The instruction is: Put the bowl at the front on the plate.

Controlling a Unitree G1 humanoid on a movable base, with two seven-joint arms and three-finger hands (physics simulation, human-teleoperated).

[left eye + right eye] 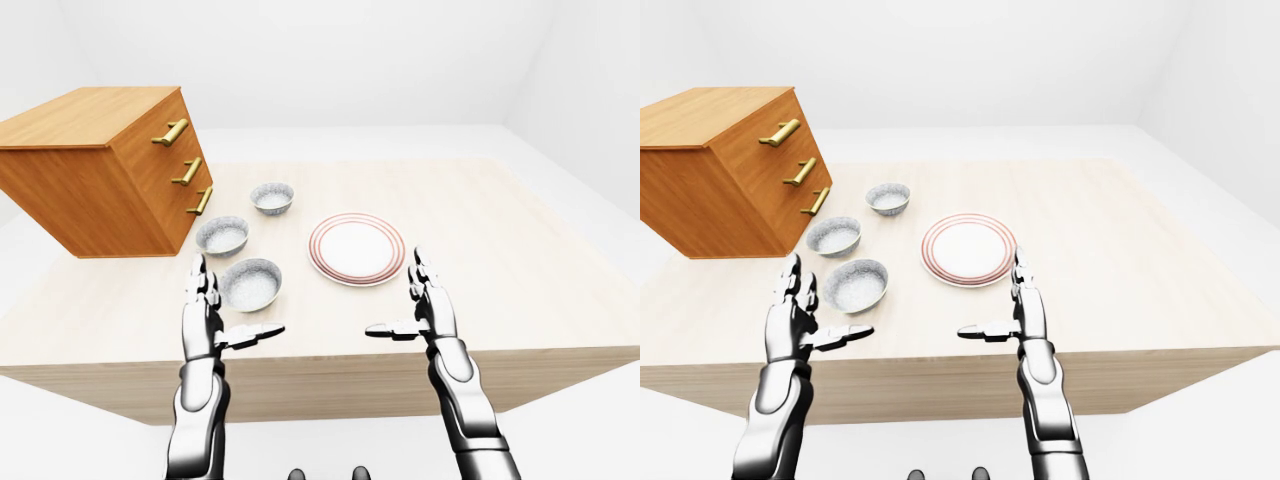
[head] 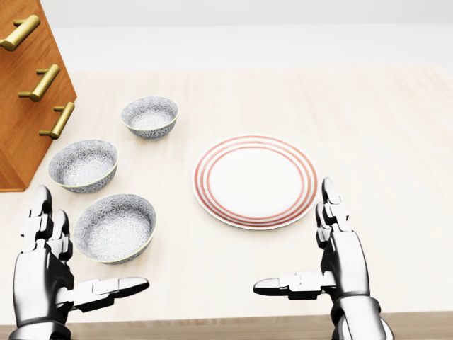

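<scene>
White walls and a white floor surrounded a pale wooden table (image 2: 396, 127) that filled most of the head view. At the top left of that view a brown wooden drawer unit (image 2: 25, 106) stood on the table, with three brass handles (image 2: 44, 81) on its face.

Three grey patterned bowls lay in a slanting line beside the drawer unit. The far bowl (image 2: 149, 117) sat highest in the view, the middle bowl (image 2: 83, 165) below and left of it, and the nearest bowl (image 2: 115, 227) lowest, close to the table's bottom edge. All three stood upright, apart from one another, and appeared empty. The plate (image 2: 255, 181), white with red rings at its rim, lay flat to the right of the bowls, apart from the nearest bowl and carrying nothing.

The left hand (image 2: 44, 273) hovered at the lower left, just left of the nearest bowl and not touching it. Its fingers were extended upward and its thumb pointed right; it gripped nothing. The right hand (image 2: 338, 258) hovered at the lower right, below the plate's right edge, fingers likewise spread, thumb pointing left, gripping nothing.
</scene>
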